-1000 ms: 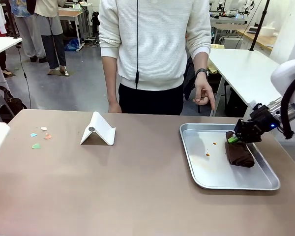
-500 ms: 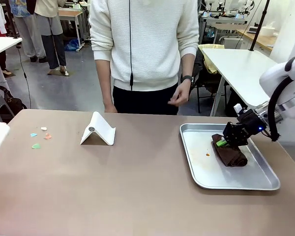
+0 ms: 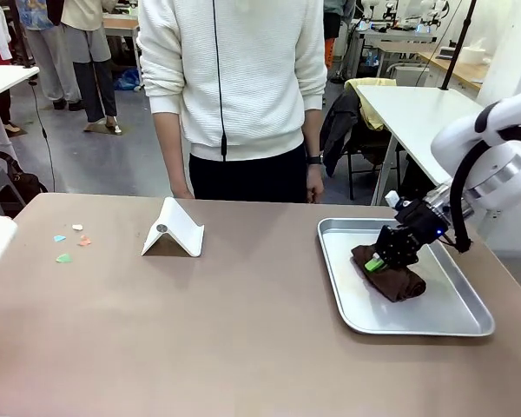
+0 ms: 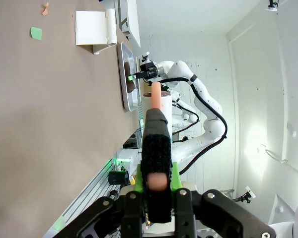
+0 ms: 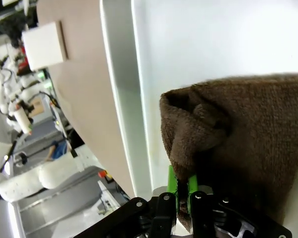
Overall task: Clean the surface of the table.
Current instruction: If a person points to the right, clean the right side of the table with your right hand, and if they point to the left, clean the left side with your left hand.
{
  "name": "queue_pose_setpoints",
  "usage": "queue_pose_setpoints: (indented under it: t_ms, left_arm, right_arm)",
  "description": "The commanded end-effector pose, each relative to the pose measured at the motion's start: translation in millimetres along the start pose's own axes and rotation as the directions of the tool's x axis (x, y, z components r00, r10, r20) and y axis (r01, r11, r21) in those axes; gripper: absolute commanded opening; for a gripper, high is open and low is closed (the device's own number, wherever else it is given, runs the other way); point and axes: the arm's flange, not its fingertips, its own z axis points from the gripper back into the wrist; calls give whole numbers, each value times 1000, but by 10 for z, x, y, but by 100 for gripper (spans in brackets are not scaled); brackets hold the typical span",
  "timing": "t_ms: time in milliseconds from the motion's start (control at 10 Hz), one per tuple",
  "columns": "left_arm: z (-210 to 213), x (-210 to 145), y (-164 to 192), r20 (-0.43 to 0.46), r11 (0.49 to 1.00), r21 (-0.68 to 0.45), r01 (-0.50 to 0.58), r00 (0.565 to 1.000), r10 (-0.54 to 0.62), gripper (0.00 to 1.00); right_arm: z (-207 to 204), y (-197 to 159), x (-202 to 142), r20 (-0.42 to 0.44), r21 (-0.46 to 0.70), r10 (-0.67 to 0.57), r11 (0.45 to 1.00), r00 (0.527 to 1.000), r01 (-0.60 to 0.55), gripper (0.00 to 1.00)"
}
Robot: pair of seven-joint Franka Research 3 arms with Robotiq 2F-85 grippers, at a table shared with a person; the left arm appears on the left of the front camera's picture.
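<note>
The taupe table (image 3: pixel 243 330) bears several small paper scraps (image 3: pixel 69 243) near its far left; the left wrist view shows a green scrap (image 4: pixel 36 33) on the table (image 4: pixel 49 109). My right gripper (image 3: pixel 378 259) is shut on a brown cloth (image 3: pixel 392 280) and presses it onto the left part of the silver tray (image 3: pixel 434 326). In the right wrist view the green pads (image 5: pixel 173 186) pinch a fold of the cloth (image 5: pixel 238 139) beside the tray's rim (image 5: pixel 119 99). My left gripper (image 4: pixel 156 116) is held off the table's left end, shut on a pinkish rod (image 4: pixel 156 96).
A white folded stand (image 3: pixel 174 230) sits on the table left of centre. A person in a white sweater (image 3: pixel 234 78) stands at the far edge, hands down. White-topped tables (image 3: pixel 417 113) stand behind to the right.
My right gripper has dragged the brown cloth leftward across the tray, over the small orange spots. The person has shifted left and lowered the hand.
</note>
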Motion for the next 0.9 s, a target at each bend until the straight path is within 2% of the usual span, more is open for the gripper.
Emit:
queue_pose_setpoints:
  t_ms: [0, 200, 300, 400, 600, 800]
  left_arm:
    - [-4, -16, -47, -6, 1000, 3, 5, 1000, -5, 0]
    - [-4, -16, -47, -6, 1000, 3, 5, 1000, -5, 0]
    - [-4, -16, -47, -6, 1000, 3, 5, 1000, -5, 0]
    - [-4, -16, -47, -6, 1000, 3, 5, 1000, -5, 0]
    - [-4, -16, -47, -6, 1000, 3, 5, 1000, -5, 0]
    - [-4, -16, -47, -6, 1000, 3, 5, 1000, -5, 0]
  right_arm:
    - [-114, 96, -92, -89, -57, 66, 996, 994, -72, 8]
    - [-221, 154, -196, -188, -139, 98, 982, 977, -126, 8]
    - [-237, 163, -232, -203, -174, 112, 973, 973, -149, 8]
    - [-222, 162, -245, -181, -173, 123, 973, 976, -155, 8]
    - [-140, 150, -216, -83, -118, 120, 985, 989, -129, 8]
    - [-26, 70, -121, 87, -76, 49, 996, 995, -42, 8]
